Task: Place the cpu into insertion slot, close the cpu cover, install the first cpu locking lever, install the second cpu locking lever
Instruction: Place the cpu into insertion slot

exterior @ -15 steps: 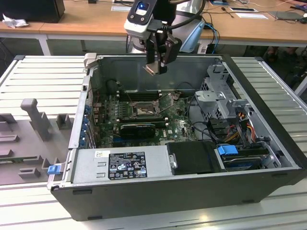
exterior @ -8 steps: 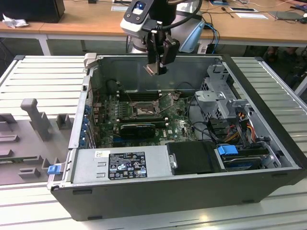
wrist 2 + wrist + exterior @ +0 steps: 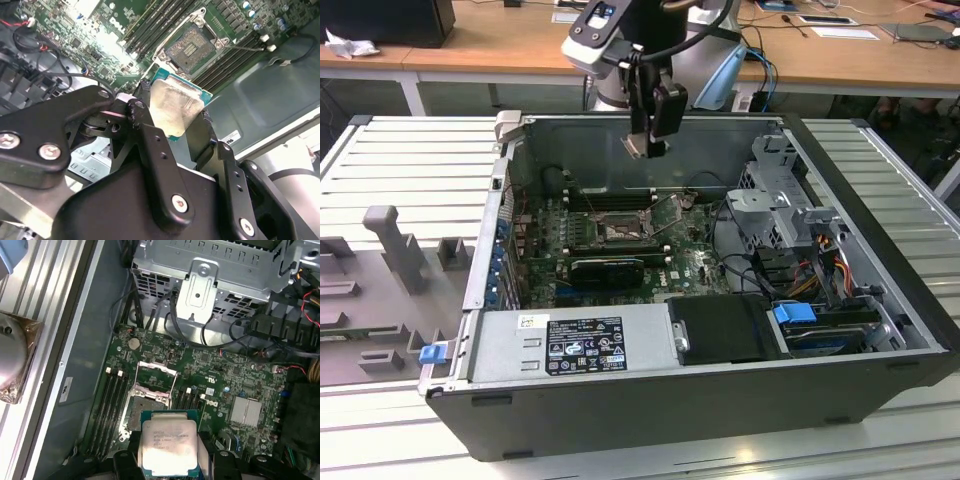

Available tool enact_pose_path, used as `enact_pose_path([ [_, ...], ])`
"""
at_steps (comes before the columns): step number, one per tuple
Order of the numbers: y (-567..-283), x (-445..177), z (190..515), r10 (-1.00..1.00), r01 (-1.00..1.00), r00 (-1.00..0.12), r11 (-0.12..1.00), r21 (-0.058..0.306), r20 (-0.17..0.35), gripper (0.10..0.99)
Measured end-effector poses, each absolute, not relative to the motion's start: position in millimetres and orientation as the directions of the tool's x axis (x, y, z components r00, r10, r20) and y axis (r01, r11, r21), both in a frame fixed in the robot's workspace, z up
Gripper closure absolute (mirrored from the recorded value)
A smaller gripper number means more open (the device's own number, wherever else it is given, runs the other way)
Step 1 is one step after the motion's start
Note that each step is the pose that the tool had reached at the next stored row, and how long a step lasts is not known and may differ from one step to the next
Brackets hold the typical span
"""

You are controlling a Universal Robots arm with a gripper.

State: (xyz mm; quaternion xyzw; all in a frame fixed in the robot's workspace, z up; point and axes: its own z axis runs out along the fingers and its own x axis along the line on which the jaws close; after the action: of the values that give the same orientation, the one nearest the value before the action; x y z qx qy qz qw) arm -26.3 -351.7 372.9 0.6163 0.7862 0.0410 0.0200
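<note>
My gripper [image 3: 645, 145] hangs over the back wall of the open computer case, shut on the cpu [image 3: 634, 147]. In both wrist views the cpu [image 3: 169, 442] [image 3: 175, 107] is a flat square chip with a pale silvery top and a green edge, clamped between the black fingers [image 3: 145, 107]. The insertion slot [image 3: 620, 232] [image 3: 145, 407] [image 3: 192, 45] lies bare below on the green motherboard, well apart from the chip. The cpu cover [image 3: 156, 371] stands swung up at one side of the slot. A thin wire lever [image 3: 245, 48] sticks out beside the slot.
Long black memory slots [image 3: 112, 405] flank the slot. A black card [image 3: 610, 268] lies in front of it, then the power supply [image 3: 575, 345]. A metal drive cage [image 3: 780, 200] and cables fill the exterior view's right. A grey fixture [image 3: 390, 250] sits outside the case.
</note>
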Motion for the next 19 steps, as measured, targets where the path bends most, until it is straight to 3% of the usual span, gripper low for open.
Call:
enact_pose_path([
  [11,-351.7,-26.4,367.4,0.973,0.970,-0.228,0.226,0.087,0.020,0.561],
  [19,-351.7,-26.4,366.6,0.987,0.984,-0.158,0.155,0.087,0.020,0.561],
])
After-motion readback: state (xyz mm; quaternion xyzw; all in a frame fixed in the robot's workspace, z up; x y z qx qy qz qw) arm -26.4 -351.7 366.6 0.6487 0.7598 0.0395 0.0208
